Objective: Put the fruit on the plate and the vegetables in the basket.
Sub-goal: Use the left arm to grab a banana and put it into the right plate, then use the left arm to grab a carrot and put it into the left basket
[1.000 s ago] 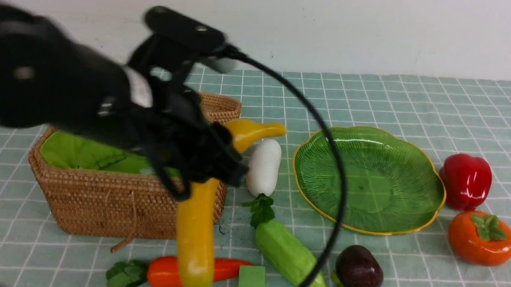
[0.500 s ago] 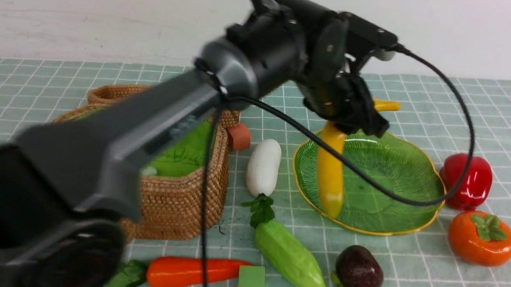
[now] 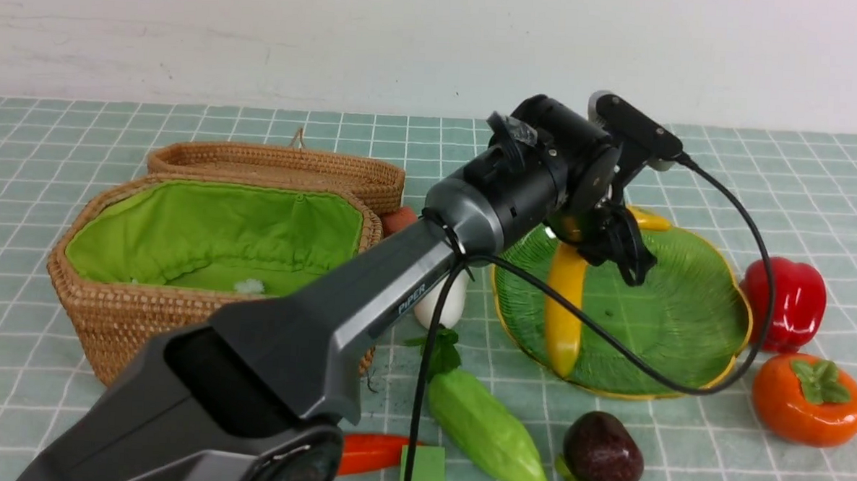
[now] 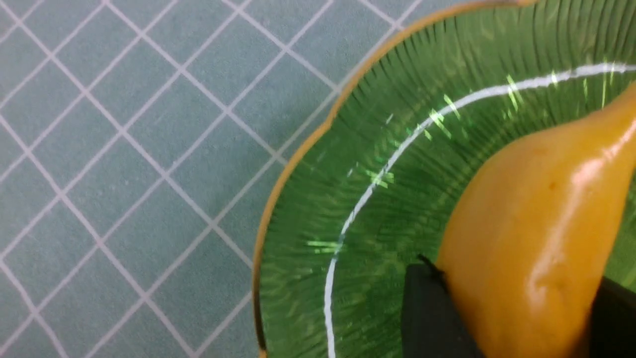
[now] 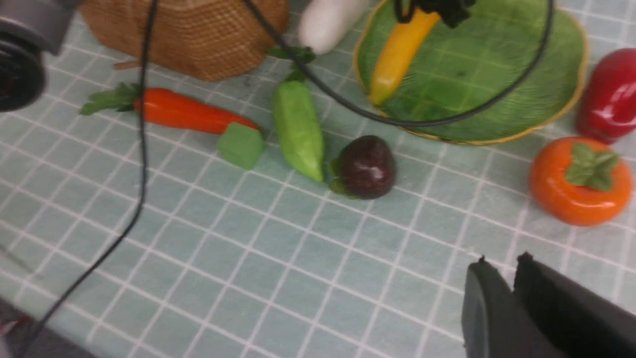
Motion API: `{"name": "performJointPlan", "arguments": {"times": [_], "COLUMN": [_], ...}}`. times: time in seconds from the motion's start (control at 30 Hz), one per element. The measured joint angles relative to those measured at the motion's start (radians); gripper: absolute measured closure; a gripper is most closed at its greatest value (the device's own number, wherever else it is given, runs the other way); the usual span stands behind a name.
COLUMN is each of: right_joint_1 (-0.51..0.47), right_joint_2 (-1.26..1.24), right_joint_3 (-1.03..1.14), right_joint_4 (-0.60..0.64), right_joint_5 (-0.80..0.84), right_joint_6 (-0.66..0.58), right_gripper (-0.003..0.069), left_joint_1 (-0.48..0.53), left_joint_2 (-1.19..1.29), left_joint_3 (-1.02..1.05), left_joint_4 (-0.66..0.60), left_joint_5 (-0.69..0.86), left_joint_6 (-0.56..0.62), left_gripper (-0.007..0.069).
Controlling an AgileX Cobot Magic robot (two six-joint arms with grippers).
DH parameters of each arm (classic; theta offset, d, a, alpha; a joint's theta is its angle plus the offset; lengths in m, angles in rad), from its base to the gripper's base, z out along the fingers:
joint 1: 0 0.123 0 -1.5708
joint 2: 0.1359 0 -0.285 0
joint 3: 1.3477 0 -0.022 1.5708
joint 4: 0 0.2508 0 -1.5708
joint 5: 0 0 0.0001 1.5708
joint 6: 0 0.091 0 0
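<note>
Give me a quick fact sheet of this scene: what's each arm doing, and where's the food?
Left gripper: closed on the banana, over the plate
Right gripper: slightly open, empty, above the tablecloth
Basket: lid open, no vegetables visible inside
Fruit on the tablecloth: mangosteen, persimmon
Vegetables on the tablecloth: radish, gourd, carrot, red pepper

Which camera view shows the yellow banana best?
The front view: the banana shows at almost full length over the plate, with only part of its upper half hidden behind the left gripper. The left wrist view shows just a close-up section between the jaws. The right wrist view shows its lower part, slightly blurred.
</note>
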Motion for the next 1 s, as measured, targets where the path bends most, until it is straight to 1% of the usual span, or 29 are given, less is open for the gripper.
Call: {"name": "performJointPlan", "arguments": {"times": [0.17, 0.27, 0.43, 0.5, 0.6, 0.67, 0.73, 0.8, 0.83, 0.87, 0.9, 0.93, 0.97, 1.0], "right_joint_1": [0.0, 0.0, 0.0, 0.0, 0.0, 0.0, 0.0, 0.0, 0.0, 0.0, 0.0, 0.0, 0.0, 0.0], "right_joint_2": [0.0, 0.0, 0.0, 0.0, 0.0, 0.0, 0.0, 0.0, 0.0, 0.0, 0.0, 0.0, 0.0, 0.0], "right_joint_3": [0.0, 0.0, 0.0, 0.0, 0.0, 0.0, 0.0, 0.0, 0.0, 0.0, 0.0, 0.0, 0.0, 0.0], "right_joint_4": [-0.054, -0.057, -0.057, -0.057, -0.058, -0.061, -0.061, -0.061, -0.061, -0.061, -0.061, -0.061, -0.061, -0.058], "right_joint_5": [-0.009, -0.014, -0.015, -0.015, -0.019, -0.026, -0.039, -0.043, -0.044, -0.046, -0.046, -0.046, -0.046, -0.046], "right_joint_6": [0.029, 0.03, 0.033, 0.033, 0.025, 0.02, 0.007, 0.002, 0.0, -0.001, -0.001, -0.001, -0.001, -0.001], "right_gripper": [0.0571, 0.0571, 0.0571, 0.0571, 0.0571, 0.0571, 0.0571, 0.0571, 0.0571, 0.0571, 0.0571, 0.0571, 0.0571, 0.0571], "left_joint_1": [0.0, 0.0, 0.0, 0.0, 0.0, 0.0, 0.0, -0.003, -0.004, -0.01, -0.015, -0.023, -0.025, -0.033], "left_joint_2": [0.005, 0.005, 0.005, -0.004, -0.047, -0.082, -0.18, -0.3, -0.313, -0.409, -0.479, -0.561, -0.587, -0.663], "left_joint_3": [-0.002, -0.002, -0.002, -0.002, 0.019, 0.041, 0.109, 0.202, 0.213, 0.295, 0.358, 0.436, 0.462, 0.539], "left_joint_4": [0.002, 0.002, -0.001, -0.016, -0.051, -0.072, -0.106, -0.116, -0.116, -0.117, -0.116, -0.11, -0.109, -0.101], "left_joint_5": [-0.052, -0.057, -0.052, -0.019, 0.058, 0.097, 0.184, 0.26, 0.267, 0.307, 0.33, 0.353, 0.361, 0.376], "left_joint_6": [0.0, 0.0, 0.0, 0.0, -0.005, -0.016, -0.026, -0.028, -0.028, -0.022, -0.009, 0.015, 0.019, 0.044], "left_gripper": [0.0319, 0.0309, 0.018, 0.0132, 0.0099, 0.0102, 0.0138, 0.0223, 0.0234, 0.0321, 0.0389, 0.0489, 0.0504, 0.0592]}}
